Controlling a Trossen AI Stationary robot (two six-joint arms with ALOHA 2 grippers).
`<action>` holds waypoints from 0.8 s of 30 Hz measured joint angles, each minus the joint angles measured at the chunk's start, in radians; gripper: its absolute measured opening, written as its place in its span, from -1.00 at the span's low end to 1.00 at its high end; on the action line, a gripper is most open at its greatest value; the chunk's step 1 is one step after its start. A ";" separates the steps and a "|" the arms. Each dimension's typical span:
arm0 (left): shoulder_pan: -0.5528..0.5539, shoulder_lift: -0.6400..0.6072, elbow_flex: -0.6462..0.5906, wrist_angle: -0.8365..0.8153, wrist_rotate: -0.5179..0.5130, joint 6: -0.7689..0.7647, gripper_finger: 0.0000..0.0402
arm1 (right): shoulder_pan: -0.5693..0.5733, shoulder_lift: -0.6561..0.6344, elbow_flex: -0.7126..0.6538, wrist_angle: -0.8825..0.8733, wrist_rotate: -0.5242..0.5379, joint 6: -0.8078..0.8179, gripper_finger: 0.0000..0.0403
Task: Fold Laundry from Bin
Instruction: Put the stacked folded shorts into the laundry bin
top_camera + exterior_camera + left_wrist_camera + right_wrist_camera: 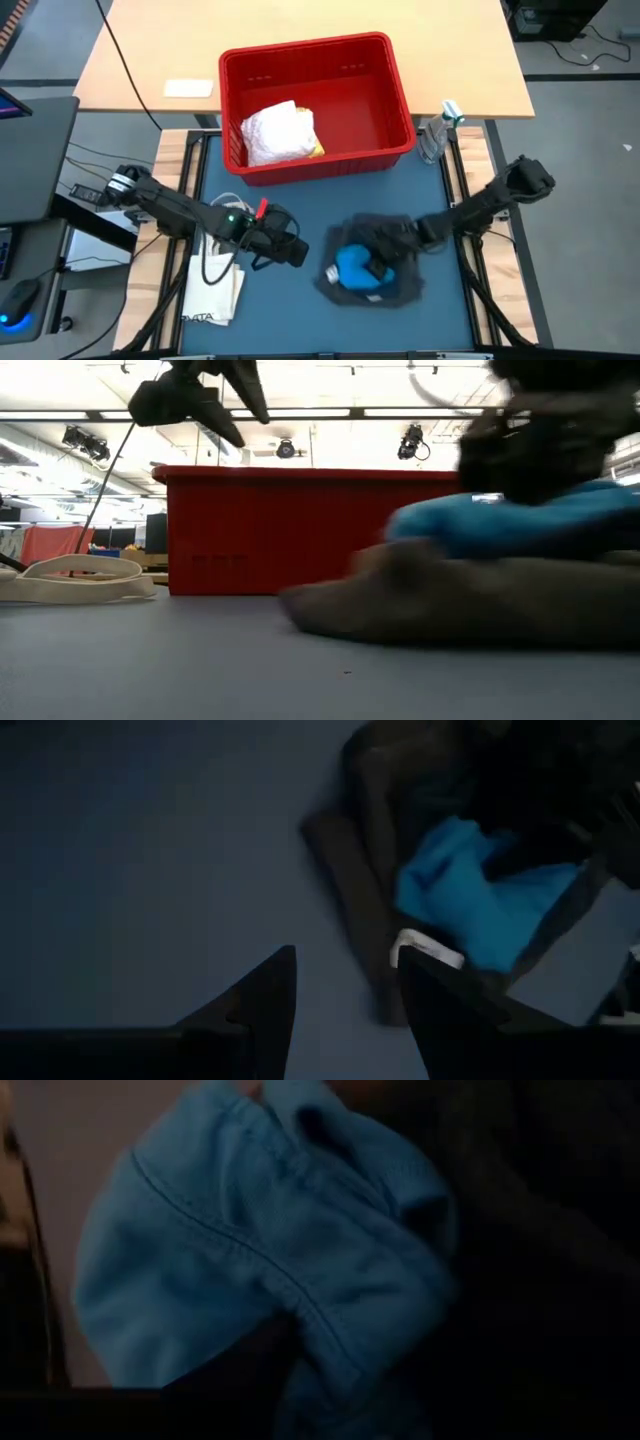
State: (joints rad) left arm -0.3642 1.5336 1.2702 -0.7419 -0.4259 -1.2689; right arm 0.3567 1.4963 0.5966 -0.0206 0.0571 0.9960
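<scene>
Tabletop (pixel 300 310): blue-grey working surface, framed by light wooden side rails, with a pale wooden tabletop (pixel 150 60) adjoining at the far side. Lying directly on it: one red bin (pixel 395 100), rectangular, straddling the far edge of the blue surface and the wooden one; one dark grey cloth (pixel 405 285), spread and rumpled, right of centre, with a bright blue cloth (pixel 352 265) bunched on top of it; one cream tote bag (pixel 212 290), flat at the left edge, its long handles looped toward the middle; one clear bottle (pixel 436 135), just beside the bin's right end; one small white card (pixel 188 88) on the wooden part, left of the bin.
</scene>
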 joint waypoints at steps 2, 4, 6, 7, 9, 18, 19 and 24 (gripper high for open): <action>0.017 -0.023 0.000 -0.036 0.004 0.000 -0.10 | -0.084 0.019 0.000 0.062 -0.015 -0.040 0.00; 0.036 -0.035 0.000 -0.089 0.020 -0.001 -0.10 | -0.154 0.049 0.004 0.126 -0.059 -0.070 0.00; 0.059 -0.033 -0.001 -0.106 0.059 0.012 -0.10 | -0.204 0.062 0.016 0.163 -0.139 -0.086 0.00; 0.071 -0.032 -0.006 -0.101 0.096 0.044 -0.10 | -0.220 0.063 0.024 0.163 -0.173 -0.090 0.00; 0.109 -0.028 -0.042 -0.015 0.195 0.111 -0.10 | -0.237 0.036 0.039 0.156 -0.218 -0.099 0.00; 0.286 -0.022 -0.331 0.556 0.402 0.107 0.07 | -0.272 -0.260 0.085 -0.146 -0.256 -0.072 0.11; 0.296 -0.021 -0.353 0.597 0.405 0.105 0.14 | -0.274 -0.299 0.086 -0.191 -0.246 -0.066 0.14; 0.314 -0.021 -0.442 0.741 0.412 0.086 0.56 | -0.272 -0.458 0.086 -0.405 -0.230 0.000 0.32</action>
State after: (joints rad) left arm -0.0505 1.5124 0.8281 -0.0012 -0.0142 -1.1825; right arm 0.0851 1.0380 0.6827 -0.4259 -0.1728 0.9962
